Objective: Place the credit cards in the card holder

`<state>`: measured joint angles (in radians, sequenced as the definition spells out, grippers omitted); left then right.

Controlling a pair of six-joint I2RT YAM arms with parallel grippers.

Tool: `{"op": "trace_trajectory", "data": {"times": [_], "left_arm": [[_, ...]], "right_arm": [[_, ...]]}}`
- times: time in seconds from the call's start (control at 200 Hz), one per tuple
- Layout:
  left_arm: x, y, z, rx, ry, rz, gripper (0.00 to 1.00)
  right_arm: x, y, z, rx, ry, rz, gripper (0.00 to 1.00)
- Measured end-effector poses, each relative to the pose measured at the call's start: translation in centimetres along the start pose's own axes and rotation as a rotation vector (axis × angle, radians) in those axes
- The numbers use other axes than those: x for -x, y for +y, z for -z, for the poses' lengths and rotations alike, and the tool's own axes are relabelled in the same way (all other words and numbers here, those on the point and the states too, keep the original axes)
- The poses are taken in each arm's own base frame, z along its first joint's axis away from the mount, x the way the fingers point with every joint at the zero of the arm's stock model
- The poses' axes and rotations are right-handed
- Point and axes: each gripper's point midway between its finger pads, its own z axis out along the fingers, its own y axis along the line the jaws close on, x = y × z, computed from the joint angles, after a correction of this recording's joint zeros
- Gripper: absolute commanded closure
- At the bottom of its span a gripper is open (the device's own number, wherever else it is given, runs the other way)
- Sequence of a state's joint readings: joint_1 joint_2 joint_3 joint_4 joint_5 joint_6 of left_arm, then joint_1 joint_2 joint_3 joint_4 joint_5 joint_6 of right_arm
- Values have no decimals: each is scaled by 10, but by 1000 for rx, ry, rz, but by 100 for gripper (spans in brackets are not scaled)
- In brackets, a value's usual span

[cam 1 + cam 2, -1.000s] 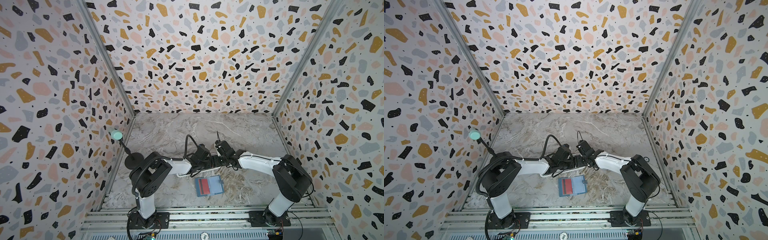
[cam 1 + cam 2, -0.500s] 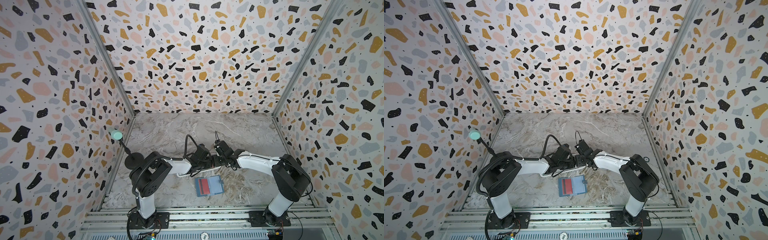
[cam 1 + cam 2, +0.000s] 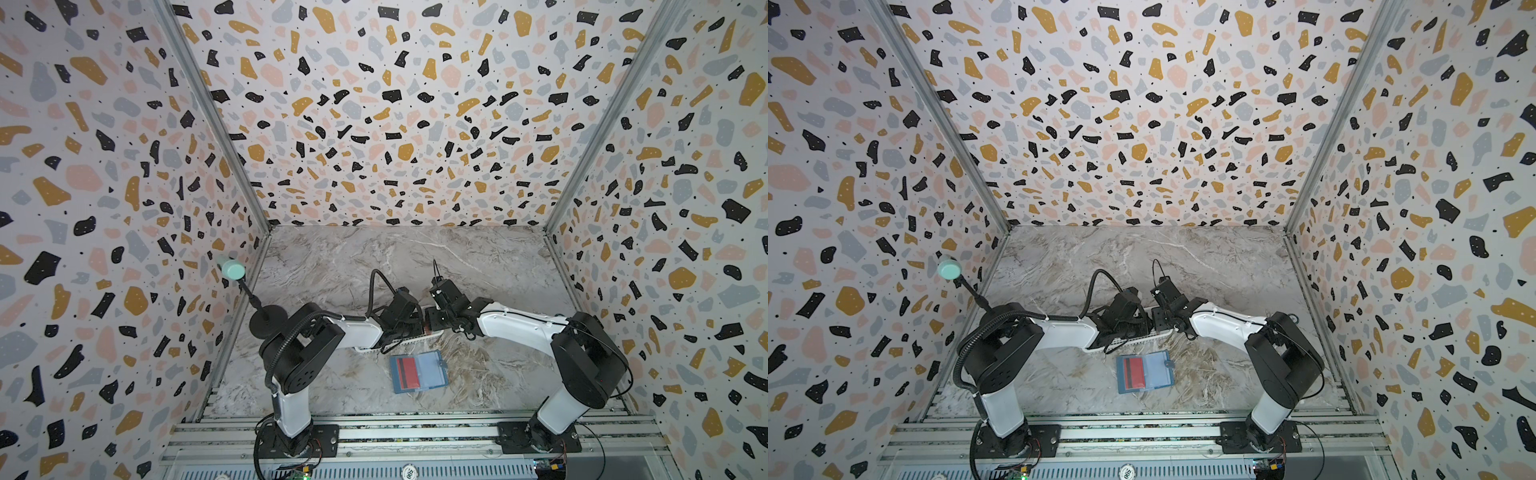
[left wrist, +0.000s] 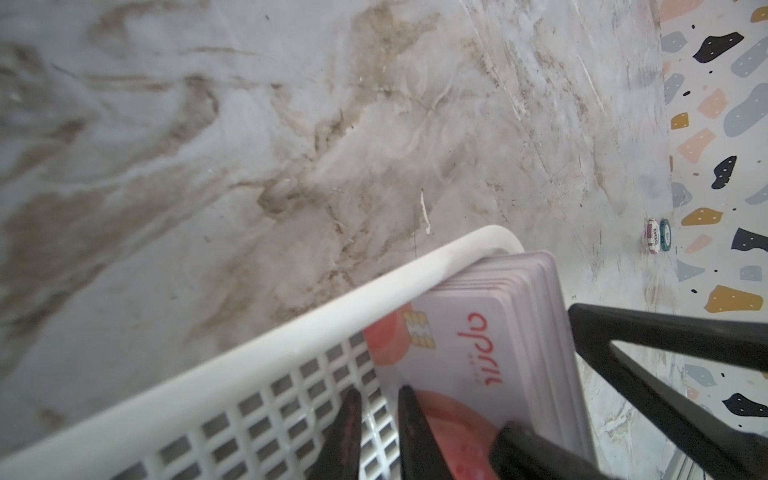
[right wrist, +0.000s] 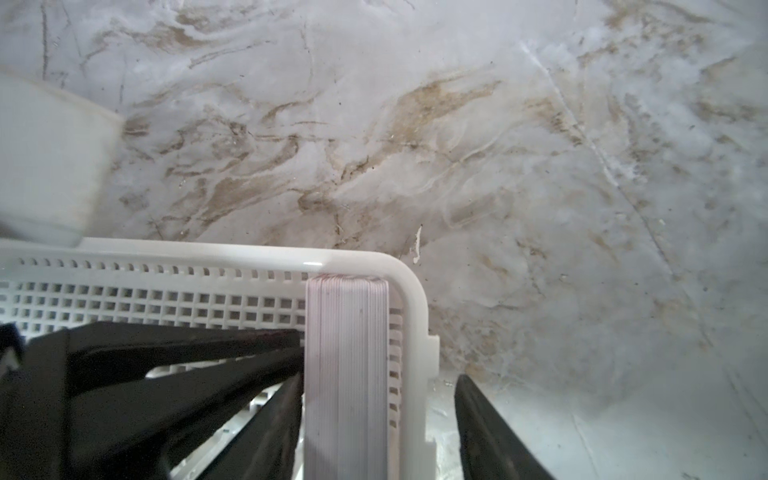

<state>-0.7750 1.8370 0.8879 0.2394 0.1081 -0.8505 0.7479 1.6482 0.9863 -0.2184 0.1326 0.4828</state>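
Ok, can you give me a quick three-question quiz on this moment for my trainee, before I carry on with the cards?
1. True or false: the card holder lies shut.
2. The stack of credit cards stands: A) on edge at one end of the white basket; B) flat beside the holder; C) inside the holder.
3. What does the right gripper straddle?
Key: 1 false, it lies open, a red card on one half. 2 A. 3 the stack and the basket's end wall.

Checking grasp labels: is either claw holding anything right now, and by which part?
Nothing looks gripped. The right claw straddles the credit cards and basket wall, outer finger clear; the left claw pinches nothing.
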Motion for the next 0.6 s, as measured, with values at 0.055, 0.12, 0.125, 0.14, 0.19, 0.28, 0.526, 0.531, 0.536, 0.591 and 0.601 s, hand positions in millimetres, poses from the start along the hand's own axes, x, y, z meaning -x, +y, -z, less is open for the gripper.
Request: {"op": "trace_trajectory", "data": {"times": [0.055,0.12,0.125,0.14,0.19,0.28,0.526,0.531,0.536,0.591,0.601], "left_arm": [[0,0,0,-1,2,1,85],[-1,1,-1,0,4,3,87],[-1,1,-1,0,4,2,87],[-1,1,-1,-1,4,2,87],[-1,1,-1,-2,3,3,88],[-1,1,-1,-2,3,3,89],[-1,2,-2,-2,4,4,89],[-1,2,-2,-2,4,4,89],[-1,2,-2,-2,4,4,89],[-2,2,-2,-3,3,4,89],[-2,2,-2,-3,3,4,89]], "right_arm": [[0,0,0,3,1,5,38],[-1,2,0,11,4,14,38],[-1,2,0,11,4,14,38],[-1,2,0,13,5,16,38],[-1,3,0,16,6,19,38],[-2,4,-1,23,10,20,38],[-7,3,-8,16,31,23,37],[-8,3,-8,16,32,23,37],[-8,3,-8,16,32,23,38],[-9,2,-9,14,35,23,38],[-9,2,-9,13,35,23,38]]}}
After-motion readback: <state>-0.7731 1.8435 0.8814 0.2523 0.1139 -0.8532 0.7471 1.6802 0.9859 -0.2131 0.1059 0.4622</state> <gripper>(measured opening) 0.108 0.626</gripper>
